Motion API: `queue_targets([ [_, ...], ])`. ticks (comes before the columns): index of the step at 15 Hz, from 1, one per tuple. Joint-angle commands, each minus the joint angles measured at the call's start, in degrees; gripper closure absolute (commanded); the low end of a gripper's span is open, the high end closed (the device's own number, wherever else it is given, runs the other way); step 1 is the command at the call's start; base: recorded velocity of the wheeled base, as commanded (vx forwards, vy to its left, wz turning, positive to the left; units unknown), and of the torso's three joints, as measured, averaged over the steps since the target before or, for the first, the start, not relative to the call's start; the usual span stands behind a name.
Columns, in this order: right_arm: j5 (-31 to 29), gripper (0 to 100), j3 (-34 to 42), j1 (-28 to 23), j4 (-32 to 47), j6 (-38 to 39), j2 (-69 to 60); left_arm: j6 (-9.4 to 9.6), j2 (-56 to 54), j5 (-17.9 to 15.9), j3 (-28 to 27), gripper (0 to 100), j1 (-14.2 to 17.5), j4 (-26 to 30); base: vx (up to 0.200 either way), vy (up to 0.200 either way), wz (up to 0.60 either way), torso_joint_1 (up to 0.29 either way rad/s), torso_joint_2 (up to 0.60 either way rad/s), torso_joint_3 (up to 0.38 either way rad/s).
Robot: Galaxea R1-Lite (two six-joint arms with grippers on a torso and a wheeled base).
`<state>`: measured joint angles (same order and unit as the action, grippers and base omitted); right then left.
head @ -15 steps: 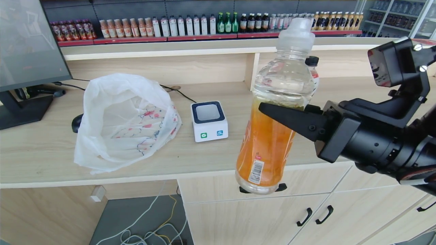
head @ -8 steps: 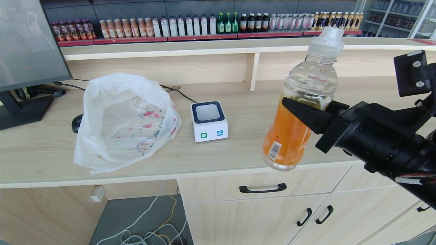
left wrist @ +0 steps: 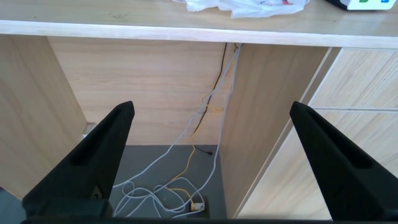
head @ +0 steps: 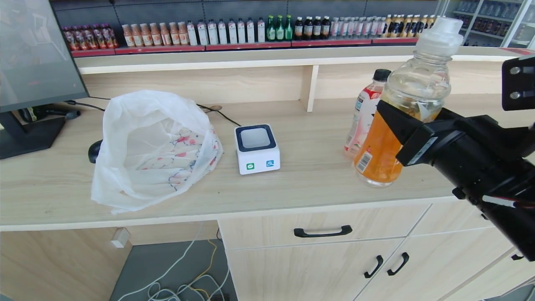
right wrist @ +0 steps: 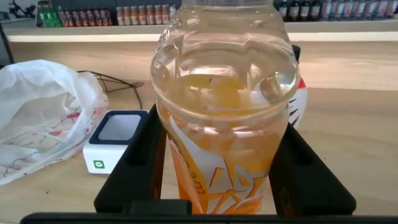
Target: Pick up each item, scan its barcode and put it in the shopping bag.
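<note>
My right gripper pinches a clear plastic bottle of orange drink with a white cap round its middle, jaws pressed to both sides. The bottle is tilted, its base low over the light wood countertop near the front edge at the right end; I can't tell if it touches. A white barcode sticker near the base faces me, digits unreadable. A pink-labelled bottle with a black cap stands just behind. A white cube scanner sits mid-counter, with an open white plastic shopping bag to its left. My left gripper is spread wide and empty, below the countertop's front edge.

Barcode label on orange bottle, two icons on scanner, no readable text
</note>
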<state>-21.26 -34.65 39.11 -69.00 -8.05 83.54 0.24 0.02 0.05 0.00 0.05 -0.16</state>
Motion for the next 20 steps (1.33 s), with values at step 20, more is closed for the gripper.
queue_targets([
  [20, -1.1, 100, -4.9, 1.4, -0.1, -7.2, 0.5, -0.16, 0.0, 0.0, 0.0, 0, 0.0, 0.0, 0.000, 0.120, 0.00, 0.001, 0.00, 0.002],
])
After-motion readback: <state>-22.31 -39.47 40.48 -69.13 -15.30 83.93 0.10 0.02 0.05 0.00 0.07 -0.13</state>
